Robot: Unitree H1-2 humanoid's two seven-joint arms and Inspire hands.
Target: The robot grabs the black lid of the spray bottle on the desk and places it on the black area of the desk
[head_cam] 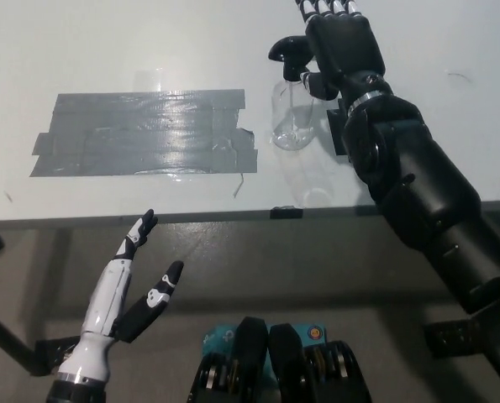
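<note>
A clear spray bottle (292,117) stands on the white desk (149,50) right of the taped area. Its black lid (286,52) with the trigger head sits on top of it. My black right hand (338,42) is against the lid's right side, fingers stretched out toward the far edge and not closed around it. The grey area (144,133), a patch of tape strips, lies to the left of the bottle. My white left hand (132,281) rests open below the desk's front edge at lower left.
The desk's front edge (191,218) runs across the middle of the picture, with a small black clip (286,211) on it. A black block (340,134) stands behind my right forearm beside the bottle. Floor shows below the edge.
</note>
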